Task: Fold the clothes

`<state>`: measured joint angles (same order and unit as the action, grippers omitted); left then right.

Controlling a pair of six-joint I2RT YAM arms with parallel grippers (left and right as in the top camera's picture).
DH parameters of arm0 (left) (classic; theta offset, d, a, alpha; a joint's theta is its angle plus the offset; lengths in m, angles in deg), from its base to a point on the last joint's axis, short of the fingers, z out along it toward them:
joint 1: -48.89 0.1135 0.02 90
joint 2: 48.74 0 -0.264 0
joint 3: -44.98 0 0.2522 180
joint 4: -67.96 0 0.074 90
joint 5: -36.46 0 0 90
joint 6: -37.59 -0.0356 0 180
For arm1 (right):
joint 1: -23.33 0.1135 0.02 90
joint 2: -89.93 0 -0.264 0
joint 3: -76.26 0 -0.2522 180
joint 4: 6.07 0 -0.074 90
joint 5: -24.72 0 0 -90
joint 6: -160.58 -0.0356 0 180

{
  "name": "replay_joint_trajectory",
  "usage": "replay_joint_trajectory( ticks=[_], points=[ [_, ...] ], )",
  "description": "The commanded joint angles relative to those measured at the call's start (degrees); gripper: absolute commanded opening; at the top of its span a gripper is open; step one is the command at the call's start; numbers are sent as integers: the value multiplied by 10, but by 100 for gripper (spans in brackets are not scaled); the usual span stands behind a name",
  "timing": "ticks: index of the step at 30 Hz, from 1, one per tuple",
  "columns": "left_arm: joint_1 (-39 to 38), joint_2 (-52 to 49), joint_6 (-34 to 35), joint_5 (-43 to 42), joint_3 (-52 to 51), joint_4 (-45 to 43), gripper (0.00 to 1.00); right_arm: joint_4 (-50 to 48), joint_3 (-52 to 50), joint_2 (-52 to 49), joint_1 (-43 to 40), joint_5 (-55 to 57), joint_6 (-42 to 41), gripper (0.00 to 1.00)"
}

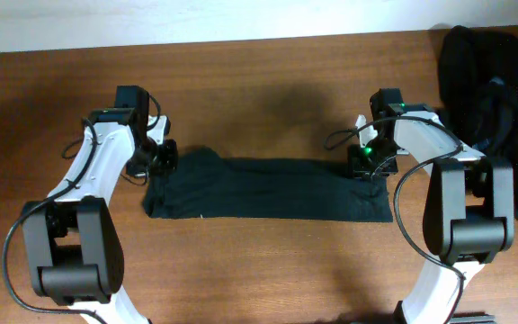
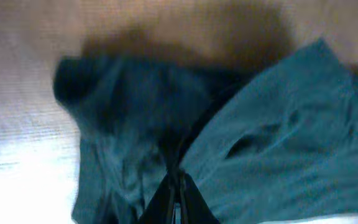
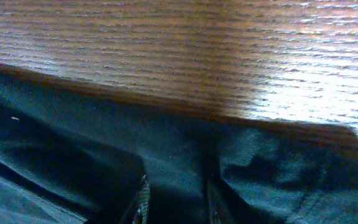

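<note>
The long dark green cloth garment [image 1: 268,191] lies across the brown wooden table [image 1: 268,81], from 9 o'clock to 3 o'clock, with its left end lifted and rumpled. My left jaws are pinched tight on its 10 o'clock corner. My right jaws sit at the 2 o'clock corner, narrow with cloth between them, though I cannot tell if they grip. I should raise both corners level and together so the fold lands square.

- Left wrist view: the garment [image 2: 278,124] is soft with blur, and the left end effector [image 2: 178,182] shows only as a dark wedge cropped by the bottom edge.
- Right wrist view: the right end effector [image 3: 176,194] is cut off at the bottom edge, leaving two finger stubs.
- Overhead: a black heap [image 1: 493,99] runs off the right edge, too dark to make out. Both arms hide their own fingertips.
</note>
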<state>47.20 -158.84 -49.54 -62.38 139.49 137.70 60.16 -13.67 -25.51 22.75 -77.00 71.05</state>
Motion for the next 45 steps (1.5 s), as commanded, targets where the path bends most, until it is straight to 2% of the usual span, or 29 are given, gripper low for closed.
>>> replay_joint_trajectory(
  ticks=[1, 20, 23, 33, 37, 45],
  points=[
    [4, 10, 8, -8, 6, 18, 5, 6, -13, -1, 2, 16, 3, 36],
    [3, 10, 8, 0, 6, 108, 5, 8, -13, -1, 2, 16, 3, 36],
    [4, 10, 8, 25, 6, 122, 5, 9, -13, -1, 2, 16, 3, 36],
    [3, 10, 13, 37, -43, 110, 5, 9, -13, -1, 2, 16, 3, 36],
    [3, 10, 21, 26, -53, 102, 1, 9, -13, -1, 2, 16, 3, 36],
    [3, 10, 21, 47, -55, 133, 1, 9, -13, -1, 2, 16, 3, 36]
  ],
)
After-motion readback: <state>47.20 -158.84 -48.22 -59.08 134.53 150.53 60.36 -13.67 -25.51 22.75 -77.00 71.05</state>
